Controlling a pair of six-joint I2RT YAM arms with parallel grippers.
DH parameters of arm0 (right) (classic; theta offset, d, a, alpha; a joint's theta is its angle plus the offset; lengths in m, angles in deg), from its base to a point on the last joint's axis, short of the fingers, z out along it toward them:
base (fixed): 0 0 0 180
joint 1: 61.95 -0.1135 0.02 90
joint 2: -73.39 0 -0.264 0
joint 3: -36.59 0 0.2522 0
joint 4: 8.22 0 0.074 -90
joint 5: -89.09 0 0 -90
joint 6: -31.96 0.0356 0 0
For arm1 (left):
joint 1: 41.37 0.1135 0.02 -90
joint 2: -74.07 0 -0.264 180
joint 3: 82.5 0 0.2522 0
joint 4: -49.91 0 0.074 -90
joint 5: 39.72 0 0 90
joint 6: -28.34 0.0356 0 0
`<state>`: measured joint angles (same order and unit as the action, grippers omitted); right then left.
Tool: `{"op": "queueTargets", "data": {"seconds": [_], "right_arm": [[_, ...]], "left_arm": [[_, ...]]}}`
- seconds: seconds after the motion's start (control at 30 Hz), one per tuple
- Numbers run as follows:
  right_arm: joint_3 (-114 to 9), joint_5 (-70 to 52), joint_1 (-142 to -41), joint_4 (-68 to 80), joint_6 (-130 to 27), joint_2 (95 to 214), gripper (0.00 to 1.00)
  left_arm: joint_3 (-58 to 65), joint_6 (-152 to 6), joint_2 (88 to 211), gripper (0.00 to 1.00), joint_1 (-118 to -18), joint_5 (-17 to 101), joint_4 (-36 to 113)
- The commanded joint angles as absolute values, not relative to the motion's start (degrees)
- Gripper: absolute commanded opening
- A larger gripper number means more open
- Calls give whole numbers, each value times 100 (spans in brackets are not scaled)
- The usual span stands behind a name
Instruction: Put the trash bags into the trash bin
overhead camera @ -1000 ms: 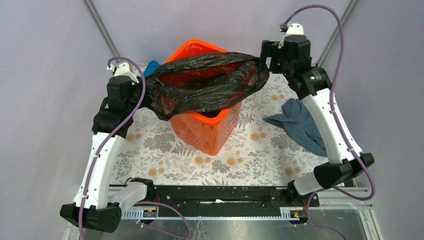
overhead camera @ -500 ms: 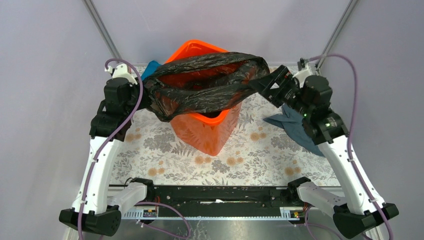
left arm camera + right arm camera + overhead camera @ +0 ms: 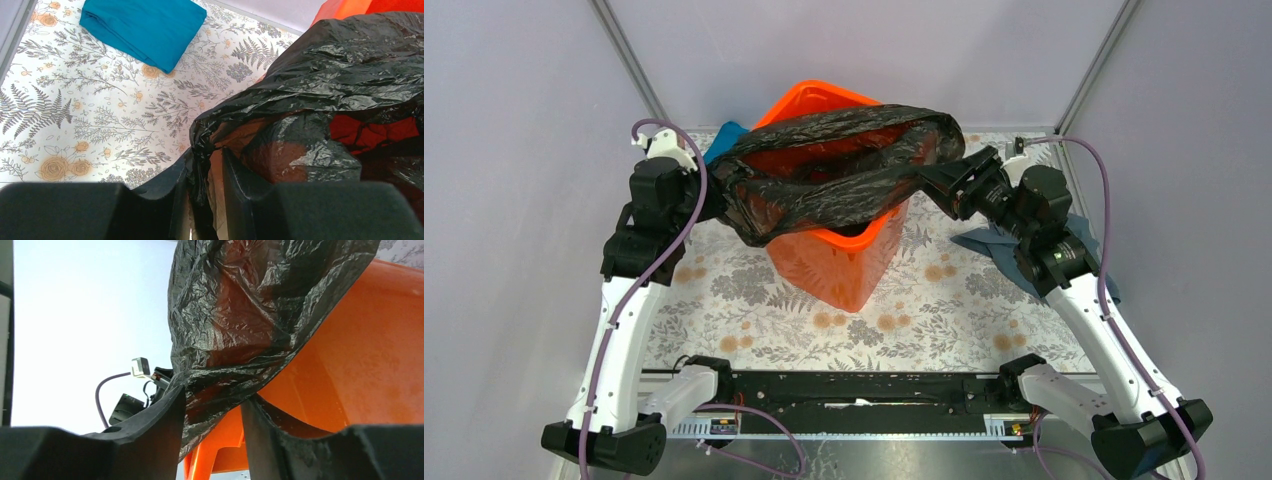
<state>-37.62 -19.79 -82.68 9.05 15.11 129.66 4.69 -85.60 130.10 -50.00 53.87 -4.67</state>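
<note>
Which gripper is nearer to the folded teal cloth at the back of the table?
Left. The left gripper sits at the black bag's left end, close to the teal cloth; the right gripper is across the orange bin, at the bag's other end.

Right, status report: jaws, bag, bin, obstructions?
Left jaws shut on trash bag. Right jaws around its edge, grip unclear. Bag stretched over trash bin, not in. Nothing blocking.
</note>
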Motion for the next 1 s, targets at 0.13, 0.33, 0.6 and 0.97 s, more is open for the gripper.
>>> {"op": "queueTargets", "data": {"seconds": [0.13,0.33,0.6,0.97], "right_arm": [[-3667,-2063,-8270,510,1691,12692,24],[-3584,-1967,-8270,1148,1323,12482,9],[-3438,-2030,-8268,1362,926,12343,9],[-3377,-2267,-8269,1578,-273,12219,3]], "left_arm": [[768,-8527,12951,42,-5016,5226,-321],[1110,-8372,12984,51,-5016,5571,-592],[1476,-8293,12895,61,-5016,5768,-753],[1411,-8221,13230,18,-5016,5961,-477]]}}
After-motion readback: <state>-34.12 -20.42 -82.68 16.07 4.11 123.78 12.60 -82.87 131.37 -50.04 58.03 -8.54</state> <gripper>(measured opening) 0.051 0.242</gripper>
